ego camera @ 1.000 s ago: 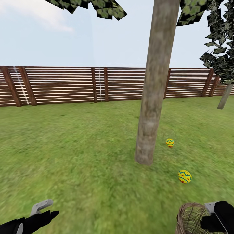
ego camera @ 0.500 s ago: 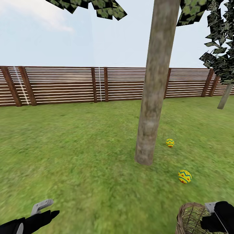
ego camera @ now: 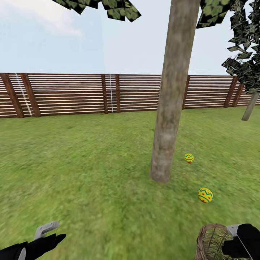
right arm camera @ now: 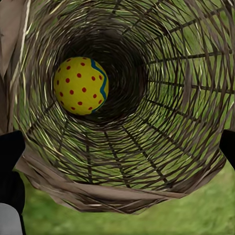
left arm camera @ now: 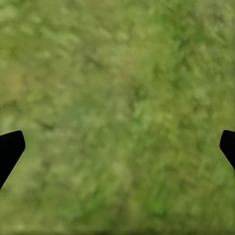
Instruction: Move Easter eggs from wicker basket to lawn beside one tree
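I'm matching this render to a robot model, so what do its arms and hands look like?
Both are matte black. In the head view the left hand has a pointed black finger beside a pale grey angular bracket, on a black arm with a thin pale ring. The right hand is a bulky black shape with a pale grey plate. No cables or markings are visible.

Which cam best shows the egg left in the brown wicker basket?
Right wrist view: it looks straight into the round brown wicker basket, with the yellow red-dotted egg inside. Head view catches the basket's rim at the frame's edge.
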Controlling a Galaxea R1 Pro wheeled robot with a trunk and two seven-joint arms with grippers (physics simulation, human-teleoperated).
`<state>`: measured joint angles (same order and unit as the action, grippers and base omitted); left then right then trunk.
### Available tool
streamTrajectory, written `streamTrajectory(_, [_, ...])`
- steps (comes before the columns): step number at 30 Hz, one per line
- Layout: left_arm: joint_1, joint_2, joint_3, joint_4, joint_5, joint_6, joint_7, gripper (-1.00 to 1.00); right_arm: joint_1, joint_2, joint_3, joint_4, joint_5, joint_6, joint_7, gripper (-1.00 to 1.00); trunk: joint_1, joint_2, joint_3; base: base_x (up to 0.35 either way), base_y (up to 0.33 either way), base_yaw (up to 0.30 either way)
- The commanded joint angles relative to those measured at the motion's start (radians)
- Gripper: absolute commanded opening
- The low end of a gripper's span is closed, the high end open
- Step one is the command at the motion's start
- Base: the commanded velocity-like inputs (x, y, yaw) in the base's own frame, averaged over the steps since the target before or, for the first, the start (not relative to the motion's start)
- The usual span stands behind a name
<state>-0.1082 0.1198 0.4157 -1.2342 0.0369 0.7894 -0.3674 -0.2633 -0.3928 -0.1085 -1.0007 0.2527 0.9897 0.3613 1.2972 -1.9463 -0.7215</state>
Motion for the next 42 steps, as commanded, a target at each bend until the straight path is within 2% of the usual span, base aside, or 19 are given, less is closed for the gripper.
streamTrajectory(1, [-0.001,0.000,0.002,-0.001,0.003,0.007,-0.002,1.00,-0.001,0.000,-0.002,-0.001,0.010,0.003,0.010,1.00,0.004,-0.008,-0.004,0.000,0.000,0.000])
streamTrajectory(12, [-0.001,-0.001,0.002,-0.001,0.003,0.007,-0.001,1.00,-0.001,0.000,-0.003,-0.001,0.010,0.003,0.010,1.00,0.046,-0.085,-0.039,0.000,0.000,0.000])
streamTrajectory(20, [-0.001,-0.003,0.000,-0.002,0.014,0.007,0.075,1.00,-0.001,0.000,-0.003,-0.001,0.011,0.003,0.010,1.00,0.077,-0.141,-0.064,0.000,-0.006,0.000])
streamTrajectory(24, [-0.001,-0.002,0.001,-0.002,0.021,0.007,0.078,1.00,-0.001,0.000,-0.003,-0.001,0.010,0.003,0.010,1.00,0.092,-0.169,-0.076,0.011,-0.024,0.000])
streamTrajectory(30, [-0.001,0.000,0.007,-0.002,0.054,0.007,0.079,1.00,-0.001,0.000,-0.003,-0.001,0.010,0.003,0.010,1.00,0.115,-0.211,-0.095,0.054,-0.003,0.000])
streamTrajectory(35, [-0.001,0.000,0.017,-0.003,0.060,0.007,0.079,1.00,-0.001,0.000,-0.001,0.000,0.011,0.003,0.010,1.00,0.134,-0.246,-0.111,0.025,0.000,0.000])
streamTrajectory(42, [-0.001,-0.001,0.018,-0.002,0.062,0.007,0.079,1.00,-0.001,0.000,-0.003,0.000,0.010,0.003,0.010,1.00,0.161,-0.295,-0.133,0.280,0.000,0.000])
